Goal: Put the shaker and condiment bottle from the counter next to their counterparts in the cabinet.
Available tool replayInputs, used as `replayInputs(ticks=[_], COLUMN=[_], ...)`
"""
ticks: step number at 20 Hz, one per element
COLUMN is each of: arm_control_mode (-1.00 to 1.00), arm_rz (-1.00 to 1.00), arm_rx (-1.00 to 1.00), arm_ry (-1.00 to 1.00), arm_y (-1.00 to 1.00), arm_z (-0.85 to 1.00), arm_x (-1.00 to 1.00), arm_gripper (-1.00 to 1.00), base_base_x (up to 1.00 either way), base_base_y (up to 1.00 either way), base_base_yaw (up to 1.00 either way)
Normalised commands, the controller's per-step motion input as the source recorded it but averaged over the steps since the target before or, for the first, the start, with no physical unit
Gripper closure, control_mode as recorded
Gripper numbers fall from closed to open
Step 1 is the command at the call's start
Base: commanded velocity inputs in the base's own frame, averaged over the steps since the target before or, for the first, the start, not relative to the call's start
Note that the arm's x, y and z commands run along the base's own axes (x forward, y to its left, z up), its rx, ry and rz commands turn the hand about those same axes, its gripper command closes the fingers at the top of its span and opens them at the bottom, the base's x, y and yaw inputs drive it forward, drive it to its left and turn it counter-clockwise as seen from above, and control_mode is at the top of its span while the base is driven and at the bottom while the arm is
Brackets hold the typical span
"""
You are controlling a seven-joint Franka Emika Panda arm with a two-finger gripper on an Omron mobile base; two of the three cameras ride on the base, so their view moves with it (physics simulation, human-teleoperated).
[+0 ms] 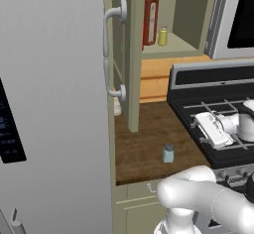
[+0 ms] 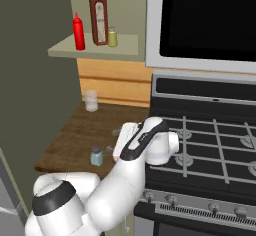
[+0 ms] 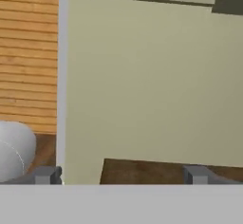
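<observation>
Blue-grey shaker upright, apparently, on counter

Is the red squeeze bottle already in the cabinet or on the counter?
In the cabinet: the red squeeze bottle stands upright on the shelf beside the tall dark red bottle.

Dark brown wood-grain surface; pale blue-grey shaker with a darker grey cap. In the beige-olive cabinet: bright red squeeze bottle, dark red bottle, yellow shaker. Grey fridge.

Shaker on counter, bottle in cabinet
</observation>
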Motion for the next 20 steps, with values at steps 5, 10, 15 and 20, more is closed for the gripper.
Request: replayInputs(ticks=[5, 10, 15, 20], arm_control_mode=[-1.0, -1.0, -1.0, -1.0], arm_rz=[0.2, 0.03, 0.0, -0.01], arm_rx=[-0.22, -0.05, -0.03, -0.05], arm_ry=[0.0, -0.05, -0.11, -0.13], arm_y=[0.1, 0.0, 0.0, 0.0], arm_z=[-0.78, -0.21, -0.15, -0.23], arm_x=[0.25, 0.07, 0.0, 0.0], arm_gripper=[-1.0, -1.0, -1.0, -1.0], base_base_x=[0.0, 0.0, 0.0, 0.0], base_base_y=[0.0, 0.0, 0.0, 0.0], base_base_yaw=[0.0, 0.0, 0.0, 0.0])
